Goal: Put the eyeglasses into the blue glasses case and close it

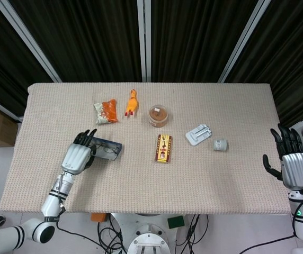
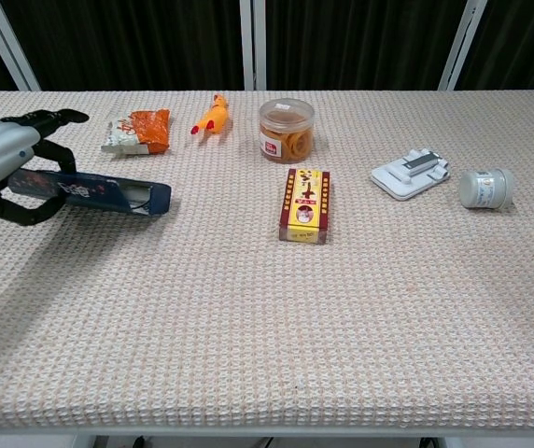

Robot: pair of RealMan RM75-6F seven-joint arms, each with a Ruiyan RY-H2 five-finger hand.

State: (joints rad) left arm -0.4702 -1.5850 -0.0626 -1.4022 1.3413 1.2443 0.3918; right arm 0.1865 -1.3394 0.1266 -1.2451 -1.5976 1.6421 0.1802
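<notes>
The blue glasses case (image 1: 107,150) (image 2: 94,189) lies on the left of the table, its lid still open. The case is open along its length, and the eyeglasses (image 1: 109,151) (image 2: 137,193) show inside. My left hand (image 1: 77,155) (image 2: 4,166) grips the case's left end, with fingers above the lid and thumb below it. My right hand (image 1: 290,164) hangs off the table's right edge with its fingers spread and nothing in it. The chest view does not show it.
Behind the case lie an orange snack packet (image 1: 106,111) (image 2: 138,129) and a rubber chicken (image 1: 132,102) (image 2: 211,115). A round jar (image 1: 158,115), a red-yellow box (image 1: 163,148), a white holder (image 1: 199,134) and a small grey can (image 1: 220,144) sit mid-table and to the right.
</notes>
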